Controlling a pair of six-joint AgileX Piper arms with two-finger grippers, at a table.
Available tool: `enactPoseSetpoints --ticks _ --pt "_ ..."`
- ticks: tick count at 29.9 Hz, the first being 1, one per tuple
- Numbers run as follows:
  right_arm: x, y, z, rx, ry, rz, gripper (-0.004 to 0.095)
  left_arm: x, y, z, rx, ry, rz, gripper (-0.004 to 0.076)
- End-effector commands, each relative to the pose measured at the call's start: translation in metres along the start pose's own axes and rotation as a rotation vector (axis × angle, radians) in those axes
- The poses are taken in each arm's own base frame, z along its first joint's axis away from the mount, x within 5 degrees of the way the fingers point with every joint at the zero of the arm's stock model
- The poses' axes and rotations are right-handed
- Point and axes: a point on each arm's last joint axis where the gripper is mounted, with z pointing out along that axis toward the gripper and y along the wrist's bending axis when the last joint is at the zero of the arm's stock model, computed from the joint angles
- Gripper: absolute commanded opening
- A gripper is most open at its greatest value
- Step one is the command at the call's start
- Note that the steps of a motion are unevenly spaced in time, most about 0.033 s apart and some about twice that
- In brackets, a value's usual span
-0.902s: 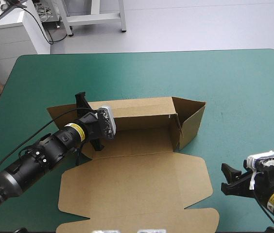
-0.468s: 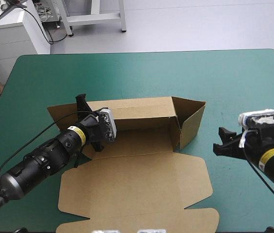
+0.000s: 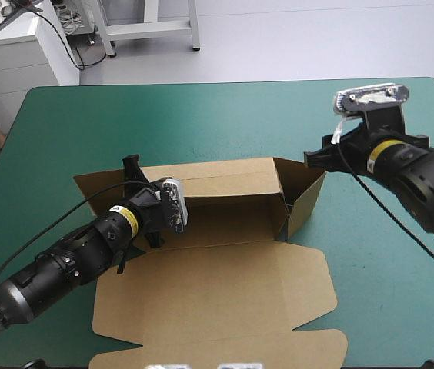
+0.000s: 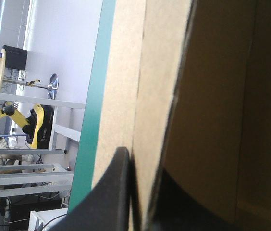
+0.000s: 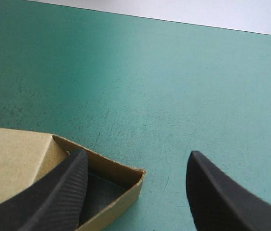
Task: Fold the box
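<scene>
Left arm came in low from the near-left corner of the surface, wrist angled toward the far edge. Left claw [image 3: 132, 173] was clamped narrow on the left end of the raised back wall of the box [image 3: 217, 284]. In the left wrist view the brown board [image 4: 212, 96] ran straight between the two black fingers of that claw [image 4: 142, 163], one finger on each face.

Right arm reached in from the right edge, elbow high, wrist tipped down toward the box's right end. Right claw [image 3: 318, 154] was spread wide, holding nothing. In its own view the right claw [image 5: 136, 156] straddled the tip of the splayed end flap of the box [image 5: 15, 159]. One finger sat over the flap's inner side and the other over bare cover. Contact with the flap: can't tell from these views.

Box sat mid-surface: back wall up, right end flap angled outward, lid panel flat toward the near edge.

Surface [image 3: 201, 115] was teal-green and bare around the box. Pale floor [image 3: 317, 38] showed beyond the far edge.
</scene>
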Motion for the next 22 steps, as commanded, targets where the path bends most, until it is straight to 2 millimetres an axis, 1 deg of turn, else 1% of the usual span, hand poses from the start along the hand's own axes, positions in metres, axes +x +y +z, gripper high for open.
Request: enactPoseSetpoints --ticks 1,5,8,11,14,17,22 --pt "-0.024 -0.005 0.012 -0.03 -0.033 -0.011 0.0549 0.023 -0.028 0.006 0.194 0.253 -0.14 -0.0008" --pt "-0.03 -0.013 0.054 -0.075 0.056 0.003 0.0549 0.022 -0.031 0.006 0.217 0.258 -0.181 -0.0008" --pt "-0.028 -0.021 0.085 -0.097 0.122 0.011 0.0549 0.023 -0.032 0.005 0.234 0.264 -0.203 -0.0008" --pt "-0.023 -0.027 0.109 -0.11 0.166 0.0 0.0549 0.022 -0.033 0.005 0.238 0.263 -0.211 -0.0008" --pt "-0.018 -0.03 0.128 -0.108 0.2 -0.024 0.0549 0.02 -0.034 0.004 0.244 0.261 -0.204 -0.0008" --pt "-0.014 -0.028 0.141 -0.124 0.231 -0.04 0.0538 0.017 -0.036 0.004 0.248 0.25 -0.186 -0.0008" --pt "-0.005 -0.023 0.143 -0.191 0.322 -0.084 0.0481 0.016 -0.035 0.004 0.238 0.238 -0.179 -0.0008"
